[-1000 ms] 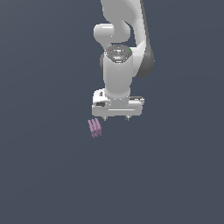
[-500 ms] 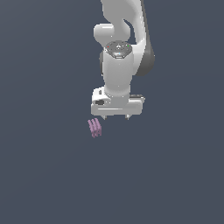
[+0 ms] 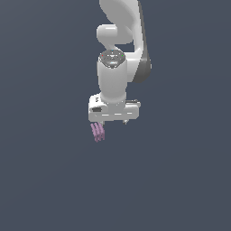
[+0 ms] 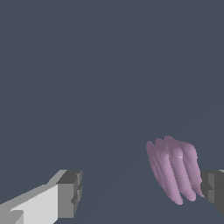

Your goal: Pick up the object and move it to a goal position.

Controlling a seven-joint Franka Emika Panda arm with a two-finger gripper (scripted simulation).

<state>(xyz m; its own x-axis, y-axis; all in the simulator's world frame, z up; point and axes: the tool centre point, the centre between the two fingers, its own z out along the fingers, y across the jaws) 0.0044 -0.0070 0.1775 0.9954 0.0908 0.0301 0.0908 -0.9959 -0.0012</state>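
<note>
The object (image 3: 98, 131) is a small pale purple-pink ribbed block lying on the dark grey floor. In the exterior view it sits just below the hand's end on the exterior view's left. My gripper (image 3: 113, 122) points down over it and is open. In the wrist view the object (image 4: 173, 173) shows between the two fingers, close beside one grey fingertip (image 4: 214, 190) and far from the other fingertip (image 4: 68, 194). Nothing is held in my gripper (image 4: 142, 192). Whether that near fingertip touches the block cannot be told.
The white arm (image 3: 119, 49) rises above the hand. Plain dark grey floor (image 3: 180, 180) surrounds the block, and no goal marker shows in either view.
The hand has shifted a little toward the exterior view's left and lower, closer over the block. The block has not moved. The fingers stay apart.
</note>
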